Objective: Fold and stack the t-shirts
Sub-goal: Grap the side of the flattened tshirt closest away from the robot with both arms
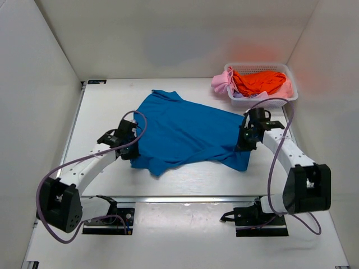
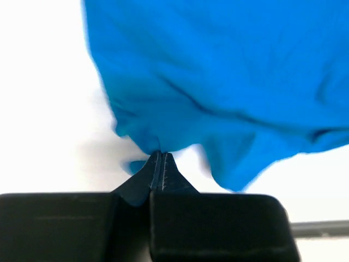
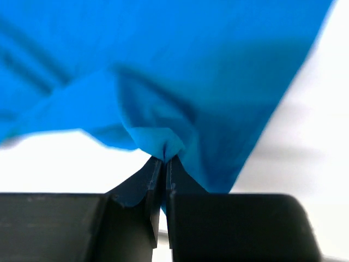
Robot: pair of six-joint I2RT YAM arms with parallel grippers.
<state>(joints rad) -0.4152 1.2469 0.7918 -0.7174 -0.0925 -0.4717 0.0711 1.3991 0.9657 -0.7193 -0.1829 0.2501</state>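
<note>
A bright blue t-shirt (image 1: 185, 131) is stretched across the middle of the table between my two grippers. My left gripper (image 1: 132, 147) is shut on its left edge; the left wrist view shows the jaws (image 2: 158, 155) pinched on the cloth (image 2: 229, 82). My right gripper (image 1: 244, 141) is shut on its right edge; the right wrist view shows the jaws (image 3: 164, 160) pinching a fold of blue cloth (image 3: 163, 71). The shirt's near edge hangs loose and rumpled. An orange shirt (image 1: 261, 81), a pink shirt (image 1: 222, 83) and a pale lilac shirt (image 1: 247, 96) lie in the basket.
A white plastic mesh basket (image 1: 290, 73) stands at the back right corner, the pink shirt spilling over its left rim. White walls close in the table on the left, back and right. A metal rail (image 1: 185, 198) runs across in front of the arm bases.
</note>
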